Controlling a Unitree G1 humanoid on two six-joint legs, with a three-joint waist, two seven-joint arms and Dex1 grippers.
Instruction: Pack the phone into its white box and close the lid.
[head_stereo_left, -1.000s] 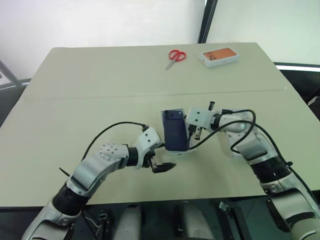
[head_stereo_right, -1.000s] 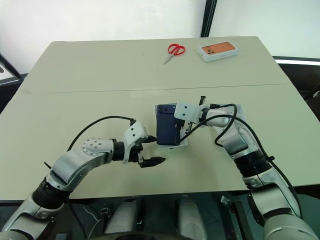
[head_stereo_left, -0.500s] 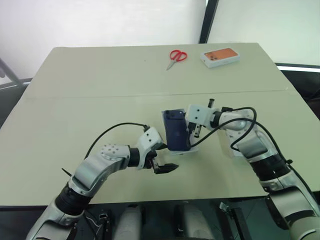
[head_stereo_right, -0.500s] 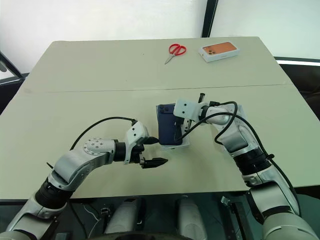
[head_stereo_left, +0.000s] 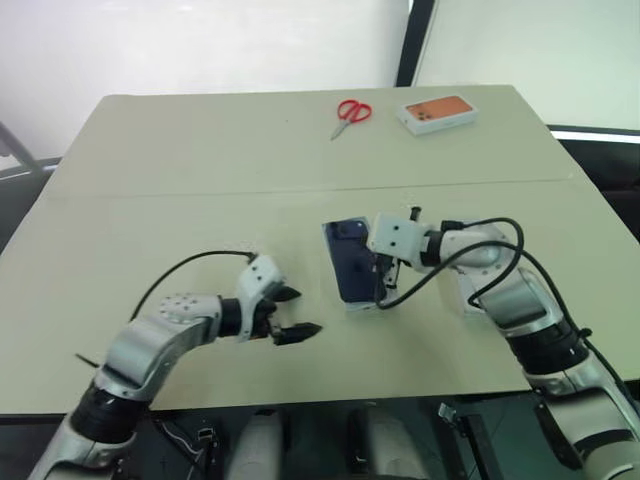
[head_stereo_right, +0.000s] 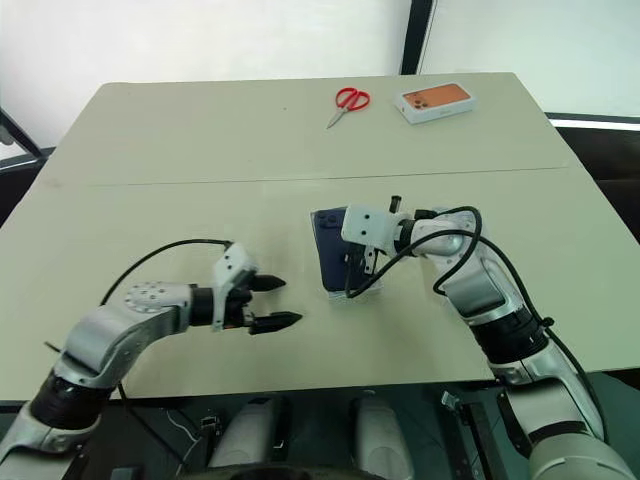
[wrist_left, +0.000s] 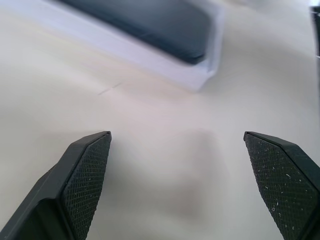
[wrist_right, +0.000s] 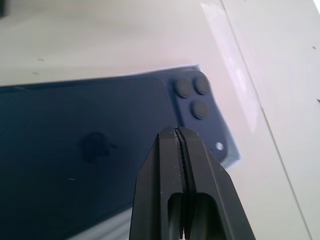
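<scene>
The dark navy phone (head_stereo_left: 350, 262) lies back up in the shallow white box (wrist_left: 165, 65) near the middle of the table, its camera cluster (wrist_right: 192, 97) at the far end. My right gripper (wrist_right: 176, 131) is shut, and its tips hover over the phone's back near the right edge; I cannot tell if they touch it. My left gripper (head_stereo_right: 272, 303) stands open and empty above bare table, to the left of the box's near corner. A white cardboard piece (head_stereo_left: 464, 298) peeks out from behind my right forearm; I cannot tell whether it is the lid.
Red scissors (head_stereo_left: 350, 112) and an orange-topped white box (head_stereo_left: 436, 114) lie at the far edge of the table. A seam (head_stereo_left: 200, 192) runs across the tabletop. Black cables loop off both wrists.
My left gripper has drawn away to the left from the box, still open. The right gripper stayed shut over the phone and pulled back slightly. The phone and box have turned slightly, their near end swinging to the right.
</scene>
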